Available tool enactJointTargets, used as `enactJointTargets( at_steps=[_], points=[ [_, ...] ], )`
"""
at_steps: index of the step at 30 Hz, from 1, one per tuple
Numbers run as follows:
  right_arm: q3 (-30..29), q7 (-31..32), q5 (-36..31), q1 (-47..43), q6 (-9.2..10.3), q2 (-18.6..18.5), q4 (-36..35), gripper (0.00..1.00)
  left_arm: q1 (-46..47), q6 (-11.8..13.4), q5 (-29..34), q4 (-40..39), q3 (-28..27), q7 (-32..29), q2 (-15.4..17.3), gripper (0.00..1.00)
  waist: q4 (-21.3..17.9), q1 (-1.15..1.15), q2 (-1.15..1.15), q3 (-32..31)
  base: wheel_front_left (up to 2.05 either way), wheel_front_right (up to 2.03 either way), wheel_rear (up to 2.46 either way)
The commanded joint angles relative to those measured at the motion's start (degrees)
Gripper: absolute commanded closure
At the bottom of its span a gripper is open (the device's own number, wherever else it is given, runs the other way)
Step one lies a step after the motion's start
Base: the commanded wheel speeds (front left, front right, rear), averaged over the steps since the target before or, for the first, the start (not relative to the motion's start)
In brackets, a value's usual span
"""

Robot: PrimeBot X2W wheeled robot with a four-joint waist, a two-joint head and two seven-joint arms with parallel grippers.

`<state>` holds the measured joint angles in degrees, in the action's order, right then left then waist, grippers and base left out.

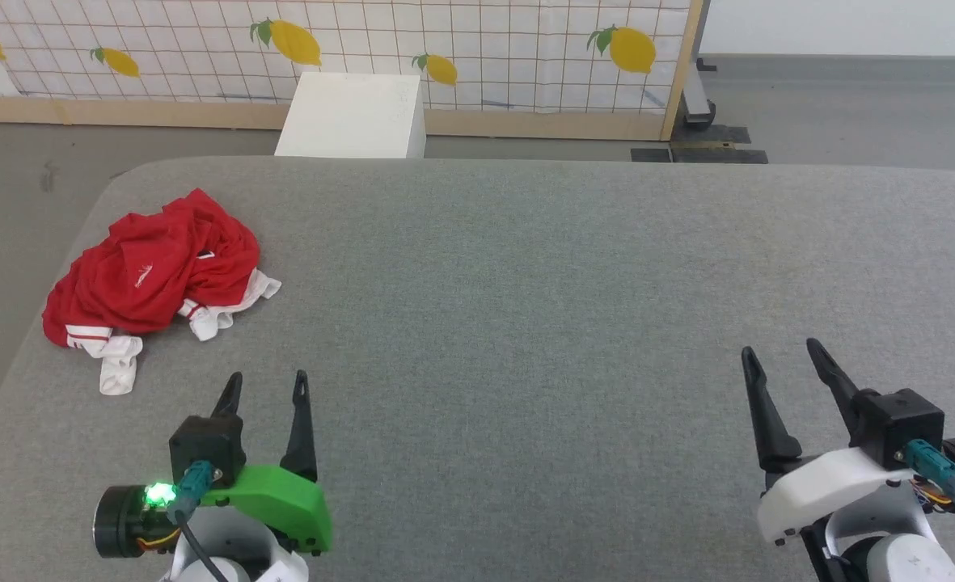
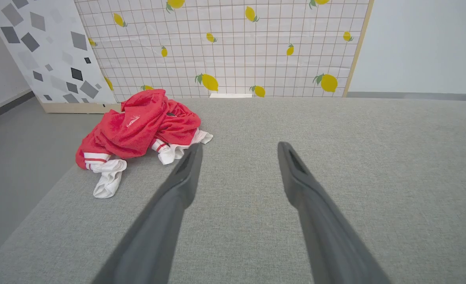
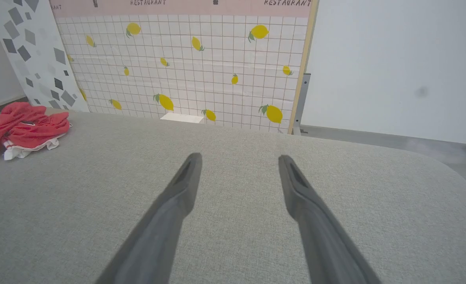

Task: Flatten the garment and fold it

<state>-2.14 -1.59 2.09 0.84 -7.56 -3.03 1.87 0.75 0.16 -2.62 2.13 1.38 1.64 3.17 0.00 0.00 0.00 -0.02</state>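
Garment [image 1: 154, 275] lies as a crumpled heap near the far-left corner of the table [image 1: 526, 339], close to its left edge. The red body is bunched on top with a small white logo facing up. White parts with red striped trim, probably the sleeves, spill from under it toward the table's near side. Bundled like this, it does not show which part is collar, hem or front. Nothing is flattened, so the task looks to be at its very start.

Left gripper [image 1: 268, 375] hovers over the table's near-left part, fingers spread well apart with nothing between them, tips pointing toward the far edge. It is clear of the cloth, which fits an arm waiting open to reach in and pinch an edge.

Box [image 1: 353, 113], white, stands on the floor just beyond the table's far edge, out of the way of the work.

Right gripper [image 1: 778, 346] hovers over the table's near-right part, also wide open and empty. The broad bare middle of the table seems the reason for this stance: it leaves room to spread the cloth once it is drawn off the corner. A pull made too near the table's left edge could, I judge, tip cloth over the side.
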Motion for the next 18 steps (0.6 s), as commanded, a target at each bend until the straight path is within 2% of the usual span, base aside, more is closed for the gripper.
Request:
enactJointTargets(
  at_steps=[1,18],
  points=[
    [-0.51,-0.67,0.59,-0.36,0.01,0.03,0.37,0.0,0.23,0.46,-0.65,0.44,0.26,0.67,-0.03,0.0,0.0,0.0,0.0,-0.01,0.0,0.0,0.0],
    [-3.14,-2.69,1.44,-0.69,0.02,0.05,1.01,0.0,0.47,1.06,-1.79,2.01,1.31,2.69,0.14,0.0,-0.13,0.0,0.0,-0.22,0.0,0.0,0.0]
  ],
)
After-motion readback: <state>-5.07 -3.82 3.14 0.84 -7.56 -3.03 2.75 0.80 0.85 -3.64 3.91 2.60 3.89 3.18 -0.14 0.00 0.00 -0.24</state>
